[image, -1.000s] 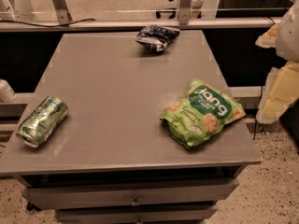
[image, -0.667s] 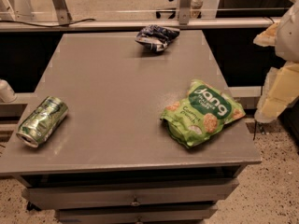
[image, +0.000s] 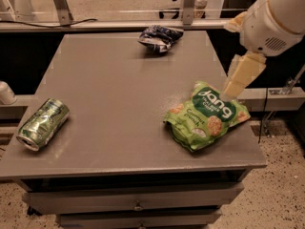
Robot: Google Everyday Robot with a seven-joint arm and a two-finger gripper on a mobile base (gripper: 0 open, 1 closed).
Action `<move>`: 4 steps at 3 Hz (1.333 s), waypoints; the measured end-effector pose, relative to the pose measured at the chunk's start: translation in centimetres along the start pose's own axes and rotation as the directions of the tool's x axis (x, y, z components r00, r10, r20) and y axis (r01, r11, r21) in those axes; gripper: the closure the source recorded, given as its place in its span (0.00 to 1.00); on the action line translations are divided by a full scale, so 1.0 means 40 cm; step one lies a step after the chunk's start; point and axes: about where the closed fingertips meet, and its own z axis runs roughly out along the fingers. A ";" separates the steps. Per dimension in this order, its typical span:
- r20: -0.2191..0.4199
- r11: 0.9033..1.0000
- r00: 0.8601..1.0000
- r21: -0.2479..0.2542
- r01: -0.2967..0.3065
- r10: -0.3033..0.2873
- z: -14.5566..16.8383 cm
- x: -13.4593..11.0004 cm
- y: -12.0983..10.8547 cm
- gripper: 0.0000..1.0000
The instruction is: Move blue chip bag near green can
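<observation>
Three in all, counting the loose things on the grey table (image: 109,94). Starting at the left: finding the green can (image: 43,130) lying on its side close to the table's front left corner, pointing its silver end toward the front edge and showing dents along its shiny wall. Noting a small pale rounded object (image: 5,93) just off the table's left edge, behind the can, too cut off to name. Moving toward the middle: crossing the tabletop and reaching the blue chip bag (image: 159,37) at the far edge, slightly right of centre, lying crumpled and low, well apart from the can and diagonally across the table from it. Seeing a metal rail (image: 95,25) running along behind the table, just past the bag. Dropping lower: catching drawer fronts (image: 138,199) under the tabletop. Continuing right: coming to a large bright green snack bag (image: 207,123) lying near the front right corner, lettered in white, overhanging the table's right edge a little. Ending at the right: finding the white arm (image: 274,18) reaching in from the upper right corner and the gripper (image: 242,75) hanging below it, slanting down toward the green snack bag's top edge, either just above it or touching it, hard to say which. Seeing the gripper open. Placing it well apart from both the blue chip bag and the green can. Glimpsing speckled floor (image: 281,175) beyond the table's right side.
</observation>
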 end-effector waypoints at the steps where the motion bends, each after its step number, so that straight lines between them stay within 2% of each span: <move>1: 0.083 0.999 0.996 0.038 0.014 -0.018 0.100 -0.073 -0.090 0.00; 2: 0.141 0.999 0.990 0.051 -0.002 -0.005 0.220 -0.127 -0.175 0.00; 4: 0.206 0.997 0.977 0.036 -0.067 0.059 0.452 -0.187 -0.346 0.00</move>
